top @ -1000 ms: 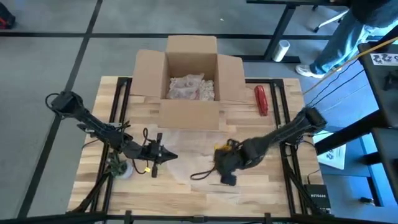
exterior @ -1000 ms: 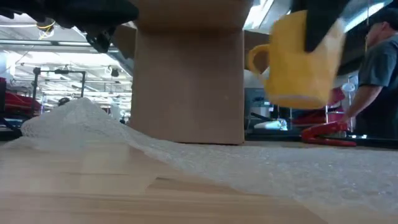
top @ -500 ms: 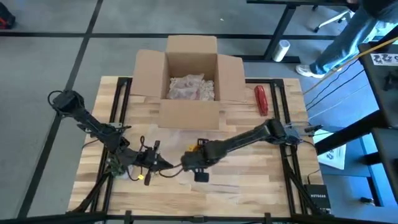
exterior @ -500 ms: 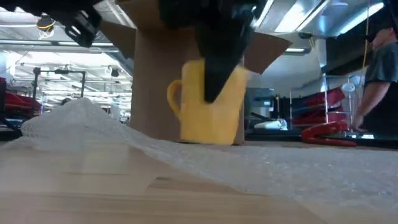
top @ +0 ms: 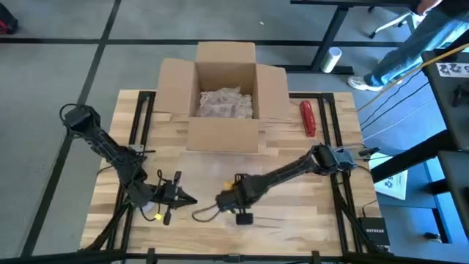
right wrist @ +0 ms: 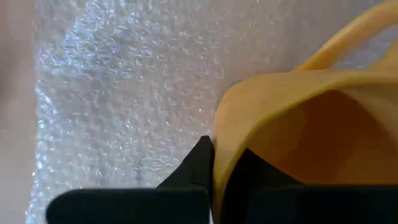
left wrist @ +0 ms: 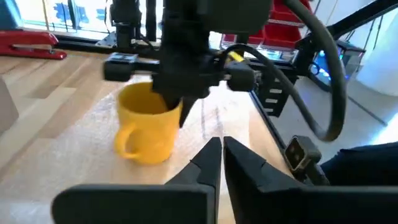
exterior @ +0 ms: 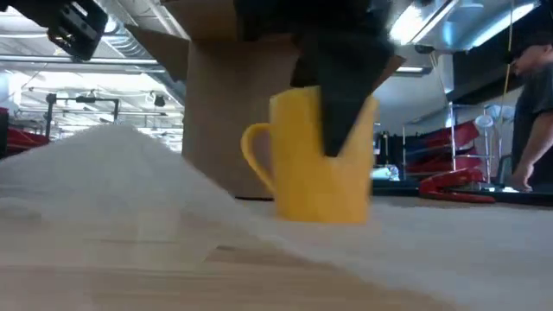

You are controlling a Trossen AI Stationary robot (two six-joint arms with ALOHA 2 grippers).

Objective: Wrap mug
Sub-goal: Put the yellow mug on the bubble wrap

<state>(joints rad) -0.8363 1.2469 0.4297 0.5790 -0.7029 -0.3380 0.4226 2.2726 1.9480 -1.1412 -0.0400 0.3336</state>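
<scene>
A yellow mug (exterior: 320, 160) stands upright on a sheet of clear bubble wrap (right wrist: 124, 81), handle (exterior: 255, 160) out to one side. My right gripper (top: 230, 199) comes down on the mug from above and is shut on its rim. My left gripper (left wrist: 221, 149) hovers left of the mug, level, fingers shut and pointing at it. Nothing shows between those fingers. In the low view the wrap (exterior: 112, 164) rises in a hump under the left arm. My right gripper pinches the mug's wall at the rim (right wrist: 217, 146), one finger inside the cup and one outside. The fingers (exterior: 341, 112) point down from above. The mug stays upright with its bottom (exterior: 320, 214) on the bubble wrap. My left gripper: I cannot tell whether it touches the wrap.
An open cardboard box (top: 226, 92) with crumpled wrap inside stands at the table's far middle. A red stapler (top: 307, 117) lies to its right. A person (top: 410, 44) stands beyond the table's far right corner. Bare wood shows along the near edge.
My right gripper has carried the mug toward the table's left and near edge and down. The mug, lifted clear a second ago, now stands on the wrap. My left gripper has drawn back toward the left and near edge.
</scene>
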